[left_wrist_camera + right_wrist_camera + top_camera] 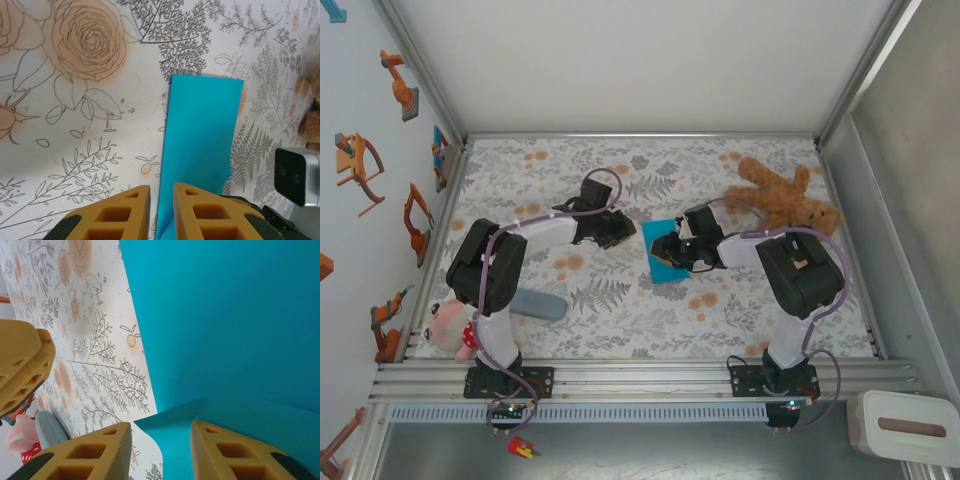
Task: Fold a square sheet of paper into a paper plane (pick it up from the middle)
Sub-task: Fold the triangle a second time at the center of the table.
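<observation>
The square sheet of paper (663, 273) is turquoise and lies folded into a narrow oblong (202, 125) on the flowered table mid-field. My left gripper (620, 233) hovers at the paper's left long edge. Its fingers stand narrowly apart, and the paper's edge runs under the gap (161, 189). My right gripper (665, 250) sits over the paper from the right, open (161, 425). A loose near flap of the paper (225, 315) lies between its fingers, and neither pad presses on it. No finished paper plane is in view.
A brown teddy bear (785, 195) lies at the back right. A grey-blue oblong case (538, 305) and a pink doll (450, 330) sit near the left arm's base. Metal frame posts and walls bound the flowered tabletop (620, 310).
</observation>
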### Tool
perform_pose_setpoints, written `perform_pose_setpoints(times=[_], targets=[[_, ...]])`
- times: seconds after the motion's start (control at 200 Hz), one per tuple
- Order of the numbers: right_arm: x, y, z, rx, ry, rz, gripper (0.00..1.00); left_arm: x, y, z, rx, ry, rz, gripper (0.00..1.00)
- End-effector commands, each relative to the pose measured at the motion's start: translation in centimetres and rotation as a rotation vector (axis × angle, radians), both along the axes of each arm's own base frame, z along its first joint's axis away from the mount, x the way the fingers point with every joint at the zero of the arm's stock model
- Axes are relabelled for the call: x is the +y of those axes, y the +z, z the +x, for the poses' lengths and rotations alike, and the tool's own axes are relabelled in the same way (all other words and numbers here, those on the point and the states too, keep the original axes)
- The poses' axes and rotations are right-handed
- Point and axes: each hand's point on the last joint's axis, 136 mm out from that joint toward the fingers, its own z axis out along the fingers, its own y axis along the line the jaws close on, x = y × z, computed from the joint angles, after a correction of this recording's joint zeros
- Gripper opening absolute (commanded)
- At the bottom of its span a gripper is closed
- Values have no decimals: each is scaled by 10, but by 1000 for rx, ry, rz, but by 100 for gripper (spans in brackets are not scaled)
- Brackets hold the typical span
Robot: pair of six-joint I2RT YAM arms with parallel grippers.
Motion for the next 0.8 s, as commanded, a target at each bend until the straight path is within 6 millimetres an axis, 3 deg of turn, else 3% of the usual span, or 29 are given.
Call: perform_pose_setpoints(times=[0.0,0.095,0.27,0.441,0.796], targets=[[-31,-42,-20,89,-22,-185,35,-7,17,-1,-36,5,-54,19],[-33,-46,-21,97,-18,-200,30,-13,16,-6,-33,-10,-66,19],[-38,-54,-25,117,-12,-237,11,-29,6,-20,-14,-57,-60,16],[-41,-59,-27,132,-11,-259,2,-43,-5,-32,8,-96,-44,9],[-43,-64,-29,150,-10,-272,0,-56,-24,-42,35,-146,41,3]])
